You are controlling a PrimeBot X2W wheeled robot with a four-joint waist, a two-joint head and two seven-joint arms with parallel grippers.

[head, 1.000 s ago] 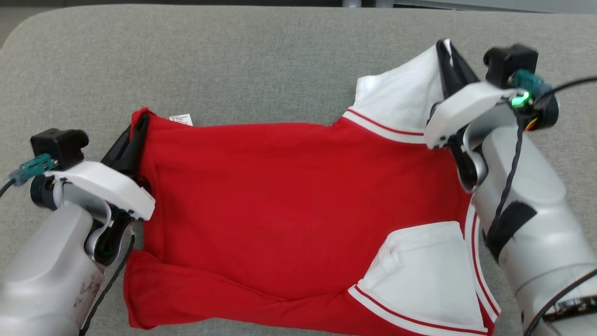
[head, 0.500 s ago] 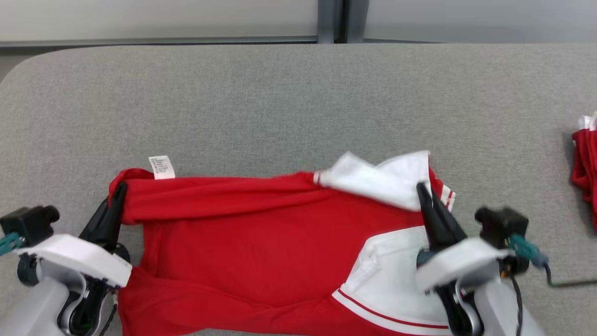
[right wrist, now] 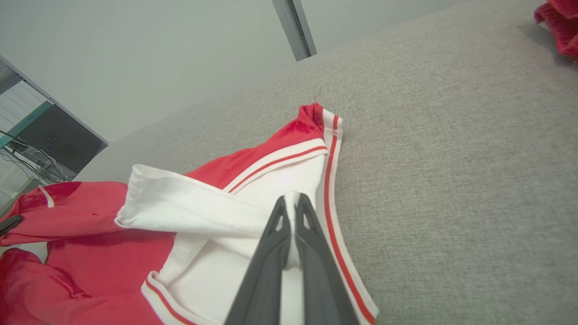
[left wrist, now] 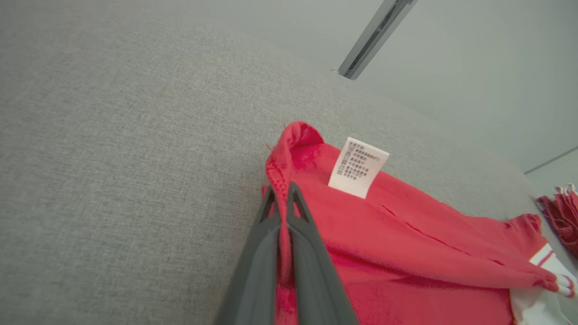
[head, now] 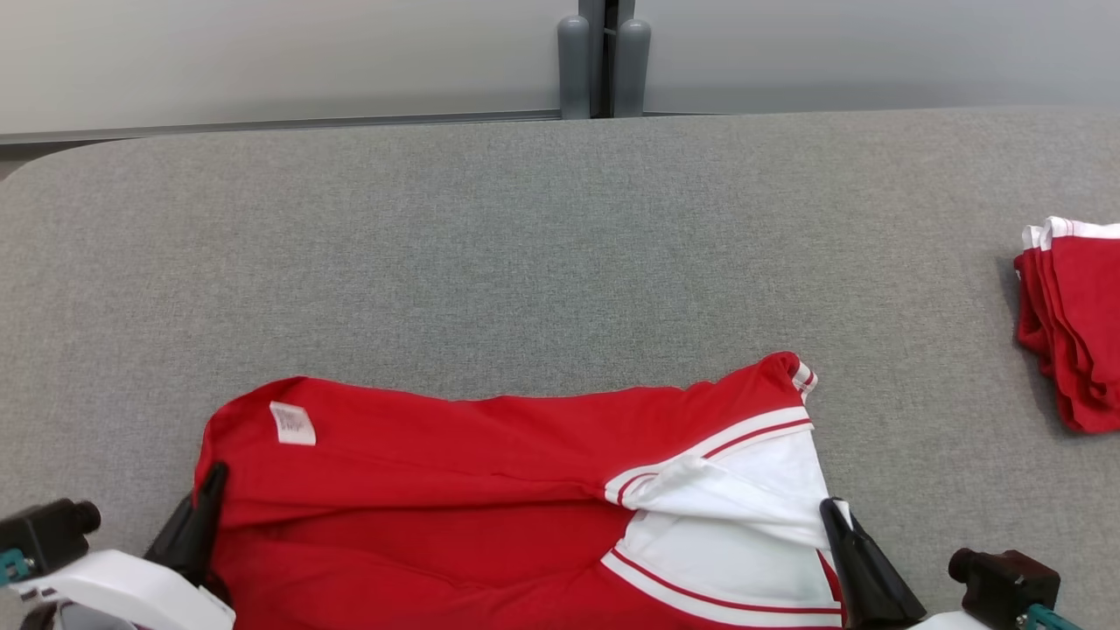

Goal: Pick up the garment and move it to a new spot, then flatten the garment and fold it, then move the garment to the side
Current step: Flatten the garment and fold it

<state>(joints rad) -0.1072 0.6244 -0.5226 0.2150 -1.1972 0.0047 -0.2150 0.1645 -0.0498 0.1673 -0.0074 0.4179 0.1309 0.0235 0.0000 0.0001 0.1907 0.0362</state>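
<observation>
Grey felt-textured fabric counter [head: 560,245], far left corner rounded. Behind it stands a plain pale grey wall [head: 262,61], with a horizontal grey rail [head: 280,127] at its base and a paired grey vertical post [head: 604,66]. Dark flat panel [right wrist: 58,140] with loose cables [right wrist: 27,160] alongside. Lighting soft, even.

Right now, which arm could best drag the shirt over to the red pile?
Probably the right. The right gripper pinches the shirt at its white sleeve end, on the side nearest the red pile. The left gripper holds the far end by the label.
</observation>
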